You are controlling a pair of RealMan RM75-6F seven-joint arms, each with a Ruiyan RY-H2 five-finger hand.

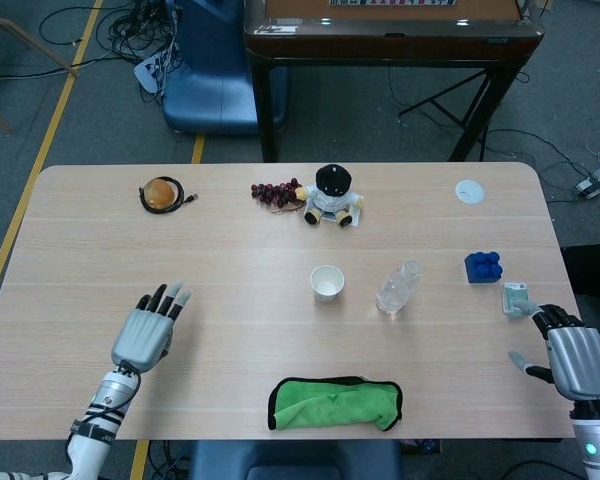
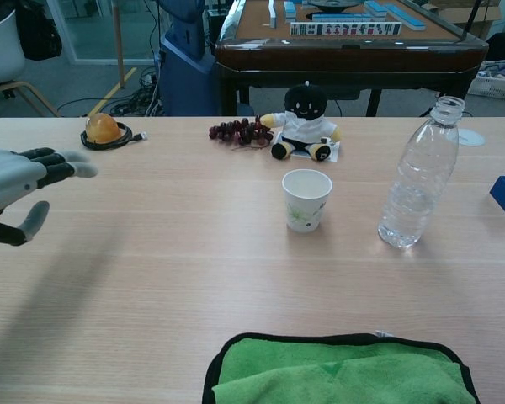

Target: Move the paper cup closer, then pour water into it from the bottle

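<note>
A white paper cup [image 1: 327, 283] [image 2: 306, 199] stands upright at the middle of the table. Just to its right stands a clear plastic bottle [image 1: 398, 288] [image 2: 419, 178] with no cap on, partly filled with water. My left hand [image 1: 148, 328] [image 2: 21, 188] hovers over the table's left side, fingers stretched out and apart, holding nothing, well left of the cup. My right hand [image 1: 568, 353] is at the table's right front edge, fingers apart and empty, to the right of the bottle; the chest view does not show it.
A green cloth [image 1: 336, 403] [image 2: 341, 370] lies at the front edge. At the back are an orange object on a black ring [image 1: 161, 194], dark grapes [image 1: 275, 192], a plush doll [image 1: 332, 197] and a white lid [image 1: 469, 192]. Blue blocks [image 1: 483, 266] and a small packet [image 1: 516, 298] sit right.
</note>
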